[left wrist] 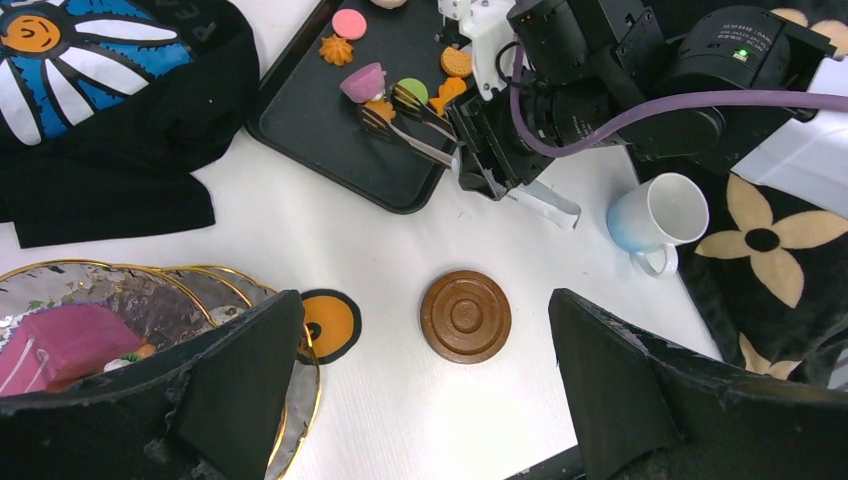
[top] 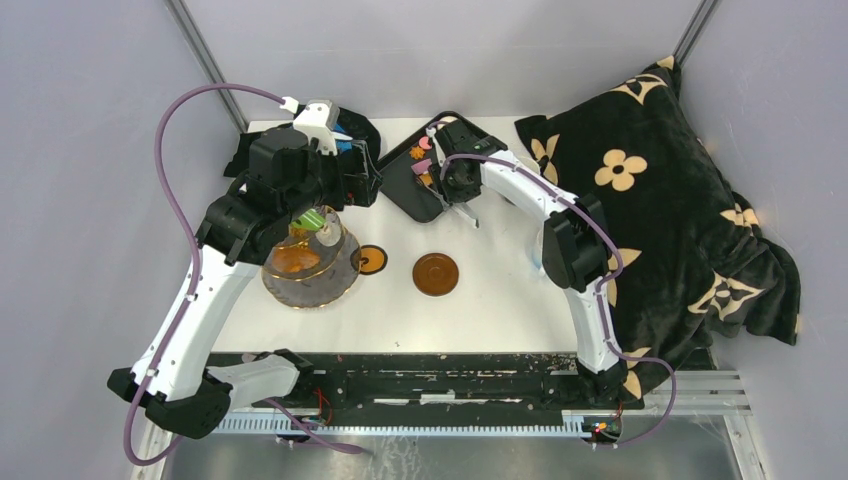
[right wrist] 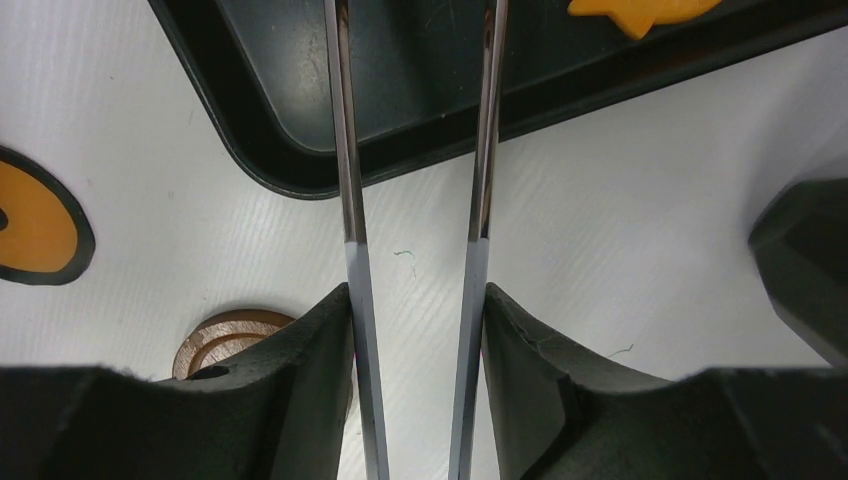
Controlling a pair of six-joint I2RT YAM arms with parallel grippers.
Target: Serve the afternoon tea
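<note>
The gold-trimmed glass stand [top: 312,268] stands at the left with a pink pastry [left wrist: 60,340] on it. My left gripper [left wrist: 425,400] hangs open and empty over the stand's right side [top: 330,235]. My right gripper [right wrist: 415,380] is shut on metal tongs [right wrist: 345,200] and holds them over the dark tray [left wrist: 320,125]. The tong tips [left wrist: 385,115] sit beside a pink cupcake [left wrist: 364,80] and a green pastry [left wrist: 412,90]. A brown saucer [top: 436,273] lies mid-table. The white mug [left wrist: 655,212] stands to the right. No dark cup is in view.
More orange and pink pastries [left wrist: 338,50] lie on the tray. An orange disc with a black rim [top: 370,260] lies next to the stand. The black cloth with a blue-white flower [left wrist: 90,70] is at the far left, and the black blanket with tan flowers [top: 650,200] is on the right.
</note>
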